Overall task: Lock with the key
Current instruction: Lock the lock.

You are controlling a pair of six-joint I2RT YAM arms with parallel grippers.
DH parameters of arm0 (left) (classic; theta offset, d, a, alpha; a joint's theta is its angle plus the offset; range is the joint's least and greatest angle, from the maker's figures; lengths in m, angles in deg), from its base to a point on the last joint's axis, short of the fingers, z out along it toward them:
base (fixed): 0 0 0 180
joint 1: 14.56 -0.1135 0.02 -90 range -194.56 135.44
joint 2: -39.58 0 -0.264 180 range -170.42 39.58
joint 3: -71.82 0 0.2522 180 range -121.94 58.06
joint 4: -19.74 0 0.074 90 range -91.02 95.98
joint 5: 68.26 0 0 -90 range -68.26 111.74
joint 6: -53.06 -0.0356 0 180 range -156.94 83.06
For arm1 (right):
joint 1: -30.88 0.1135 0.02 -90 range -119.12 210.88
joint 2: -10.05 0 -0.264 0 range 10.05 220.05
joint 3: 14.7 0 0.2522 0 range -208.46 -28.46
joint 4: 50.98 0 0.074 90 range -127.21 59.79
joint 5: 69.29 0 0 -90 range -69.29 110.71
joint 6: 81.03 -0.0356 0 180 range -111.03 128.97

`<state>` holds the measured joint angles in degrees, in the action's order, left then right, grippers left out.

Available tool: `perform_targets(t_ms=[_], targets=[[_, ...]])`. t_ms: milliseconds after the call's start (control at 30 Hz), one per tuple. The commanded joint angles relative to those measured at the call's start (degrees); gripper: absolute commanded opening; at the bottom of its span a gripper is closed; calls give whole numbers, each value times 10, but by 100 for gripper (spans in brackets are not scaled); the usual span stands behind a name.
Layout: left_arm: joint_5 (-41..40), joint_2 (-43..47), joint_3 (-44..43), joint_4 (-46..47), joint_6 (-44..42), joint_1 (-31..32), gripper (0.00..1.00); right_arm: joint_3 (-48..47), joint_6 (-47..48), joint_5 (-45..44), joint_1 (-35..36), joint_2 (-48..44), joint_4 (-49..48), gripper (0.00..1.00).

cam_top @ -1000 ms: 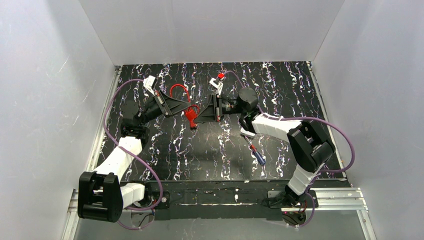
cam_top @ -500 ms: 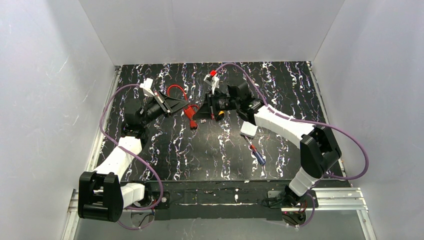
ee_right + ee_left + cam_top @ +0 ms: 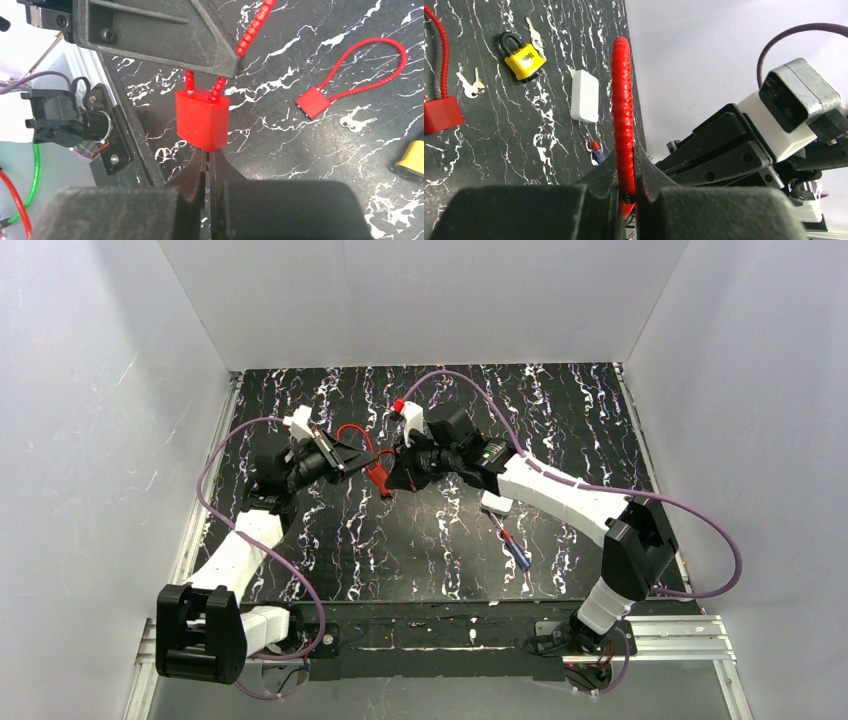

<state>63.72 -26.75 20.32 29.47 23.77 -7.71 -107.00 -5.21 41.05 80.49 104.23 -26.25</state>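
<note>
Left tool (image 3: 626, 172): squeezed shut on the red ribbed cable (image 3: 623, 100), held up in the air over the back middle of the black worktop with white streaks (image 3: 560, 430).
Red ribbed cable: pinched between the left tool's two dark fingers, sticking out past them. Two ends at the top of the small red lock block (image 3: 202, 120), one with a bit of silver showing.
Small red lock block: up in the air, not lying on the worktop. Hanging from the cable just under the left tool and right at the tips of the right tool (image 3: 206, 165).
Right tool: fingers pressed tight together, pointing up at the bottom of the red lock block. Cannot tell if a thin thing sits between the fingers, too hidden.
Both tools: very near each other, tip to tip, with the red lock block between.
Second red cable lock (image 3: 312, 102): flat on the worktop, with its own thin red loop spread out beside it.
Small silver keys (image 3: 471, 86): loose on the worktop, just beside the second red cable lock.
Yellow padlock with a black hoop (image 3: 524, 59): lying on the worktop near the silver keys, with one more key just beside its hoop.
Small white box (image 3: 585, 96): flat on the worktop near the yellow padlock.
Little screwdriver with a blue and red handle (image 3: 513, 548): on the worktop, near the white box, closer to the arm bases.
</note>
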Motion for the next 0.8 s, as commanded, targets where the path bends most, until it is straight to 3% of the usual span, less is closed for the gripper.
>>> perform_targets(t_ms=[0,67,167,200,333,500,767], targets=[[-16,1,-21,-54,-26,3,0,-37,35,-57,5,-20,-3,1],[-14,-1,-24,-55,-24,1,0,-34,35,-38,5,-21,-3,7],[0,1,-36,-54,-30,-2,0,-26,43,6,1,-30,-5,49],[8,3,-41,-55,-35,-3,0,-21,45,29,-6,-35,-7,59],[44,15,-55,-54,-59,-4,0,7,-1,173,-75,-60,-67,81],[105,25,-69,-31,-70,-1,0,44,-91,296,-120,-72,-183,86],[168,39,-91,-5,-91,30,0,111,-266,358,-101,-49,-393,82]])
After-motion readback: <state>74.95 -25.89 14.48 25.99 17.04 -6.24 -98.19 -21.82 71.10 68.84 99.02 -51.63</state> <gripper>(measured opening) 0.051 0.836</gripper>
